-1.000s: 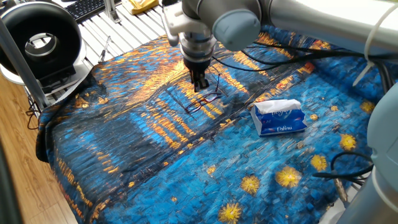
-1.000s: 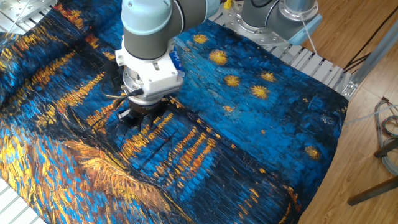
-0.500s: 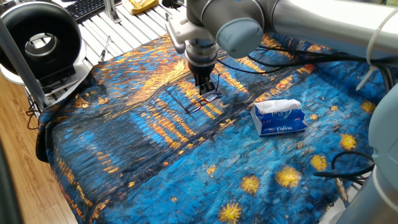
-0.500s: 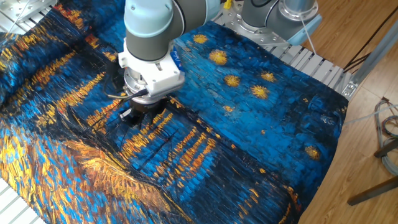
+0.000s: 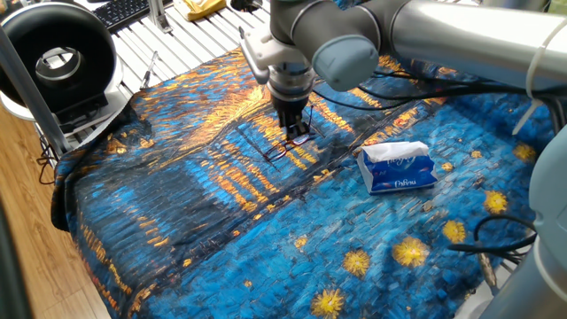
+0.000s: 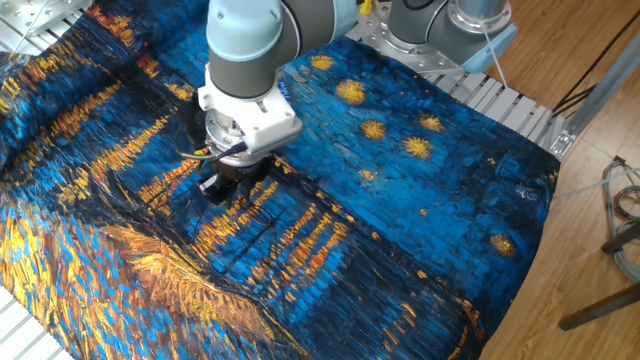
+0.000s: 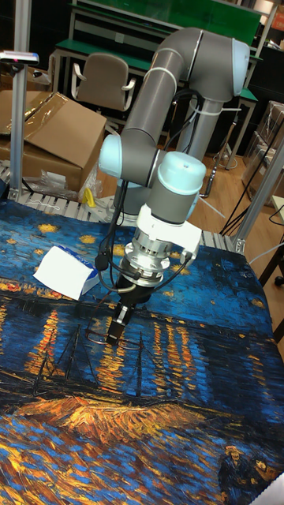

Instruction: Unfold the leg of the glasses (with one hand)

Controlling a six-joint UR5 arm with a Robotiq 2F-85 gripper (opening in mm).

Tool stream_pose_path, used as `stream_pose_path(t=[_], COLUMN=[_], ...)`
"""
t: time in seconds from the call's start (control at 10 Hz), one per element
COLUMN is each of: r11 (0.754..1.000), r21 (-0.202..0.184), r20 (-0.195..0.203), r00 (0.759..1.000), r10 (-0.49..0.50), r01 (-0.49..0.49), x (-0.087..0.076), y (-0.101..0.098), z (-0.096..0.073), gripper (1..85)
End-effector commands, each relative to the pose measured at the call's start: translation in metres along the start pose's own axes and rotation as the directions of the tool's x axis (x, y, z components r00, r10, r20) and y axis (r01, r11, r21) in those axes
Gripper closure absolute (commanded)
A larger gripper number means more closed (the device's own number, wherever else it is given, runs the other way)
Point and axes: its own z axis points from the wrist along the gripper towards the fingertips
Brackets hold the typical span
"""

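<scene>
The glasses (image 5: 283,147) lie on the blue and orange painted cloth (image 5: 204,221) in one fixed view, thin dark frame with the lenses toward the near left. One slim leg rises from the right end of the frame. My gripper (image 5: 294,131) points straight down just behind the frame, its fingers close together and right beside that leg; whether they touch it is unclear. In the other fixed view my gripper (image 6: 215,187) covers the glasses. The tall fixed view shows the gripper (image 7: 114,334) narrow and low over the cloth.
A blue-white tissue pack (image 5: 398,168) lies to the right of the glasses, also seen as the tissue pack (image 7: 66,272). A black ring-shaped device (image 5: 58,55) stands at the far left corner. Cables (image 5: 496,237) hang at the right edge.
My gripper has slid a little to the right along the back of the glasses, closing in on the raised leg. The glasses frame looks unmoved.
</scene>
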Motion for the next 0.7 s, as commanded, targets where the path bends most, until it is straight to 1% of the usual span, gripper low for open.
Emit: stream_pose_path(t=[0.0,0.3,0.6], r11=[1.0,1.0,1.0], r21=[0.001,-0.002,-0.004], r20=[0.022,0.026,0.038], r00=[1.0,1.0,0.999], r10=[-0.008,-0.006,0.0], r01=[0.008,0.006,0.0], x=[0.0009,0.0013,-0.0011], y=[0.0053,0.0079,0.0087], z=[0.0056,0.0072,0.0082], gripper=[48.7,48.7,49.7])
